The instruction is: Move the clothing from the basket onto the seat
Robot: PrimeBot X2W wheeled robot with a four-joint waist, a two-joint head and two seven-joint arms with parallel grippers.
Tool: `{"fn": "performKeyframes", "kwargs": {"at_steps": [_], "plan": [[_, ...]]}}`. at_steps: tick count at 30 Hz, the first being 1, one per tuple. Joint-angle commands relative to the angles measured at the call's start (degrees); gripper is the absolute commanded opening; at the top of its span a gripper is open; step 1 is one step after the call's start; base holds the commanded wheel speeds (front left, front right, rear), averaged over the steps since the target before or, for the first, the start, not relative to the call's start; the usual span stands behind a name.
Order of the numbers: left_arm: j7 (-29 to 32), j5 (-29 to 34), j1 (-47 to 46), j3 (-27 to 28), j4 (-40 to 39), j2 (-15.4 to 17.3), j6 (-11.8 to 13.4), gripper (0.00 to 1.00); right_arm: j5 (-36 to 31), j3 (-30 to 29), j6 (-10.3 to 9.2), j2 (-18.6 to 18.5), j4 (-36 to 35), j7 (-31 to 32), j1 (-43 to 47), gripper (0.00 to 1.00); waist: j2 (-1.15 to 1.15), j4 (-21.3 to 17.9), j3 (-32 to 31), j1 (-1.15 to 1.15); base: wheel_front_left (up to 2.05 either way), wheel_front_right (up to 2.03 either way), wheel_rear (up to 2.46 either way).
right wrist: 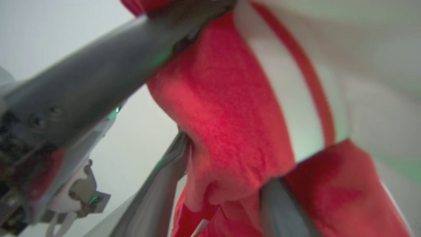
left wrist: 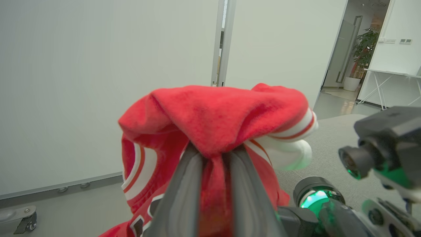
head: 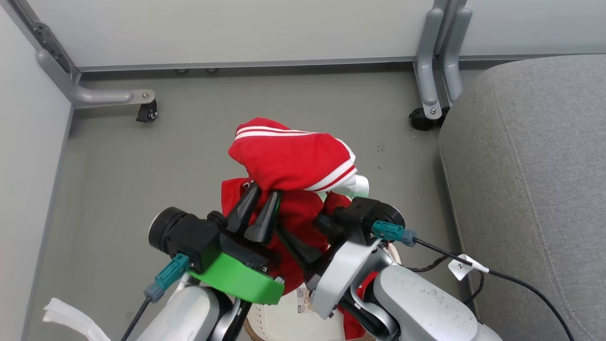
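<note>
Head view: the left pincer, raised over the basket, pinches the clothing. Best to carry it high and rightward to the seat, so the hanging tail clears the rim. Left wrist view: both fingers clamp a red fold. Right wrist view: the right pincer straddles fabric, jaws apart; whether it grips, I cannot tell.

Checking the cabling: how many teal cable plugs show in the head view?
2: the left plug beside the green bracket, the right plug between the clothing and the seat. Others may be hidden.
</note>
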Motion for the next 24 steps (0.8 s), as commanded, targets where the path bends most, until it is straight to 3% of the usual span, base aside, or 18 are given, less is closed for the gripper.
{"fn": "performKeyframes", "kwargs": {"at_steps": [1,24], "plan": [[-0.31,-0.28,-0.62,0.05,0.12,0.03,-0.3,0.0,0.62,0.36,0.01,0.1,0.65,-0.45,-0.82,0.0,0.0,0.0,-0.1,0.0,0.0,0.0,0.0],[-0.06,-0.84,-0.42,0.22,-0.12,0.94,0.78,0.0,3.49,2.03,0.01,-0.97,3.18,-3.2,-3.15,0.0,0.0,-0.38,-0.43,0.0,0.0,0.0,0.0]]}}
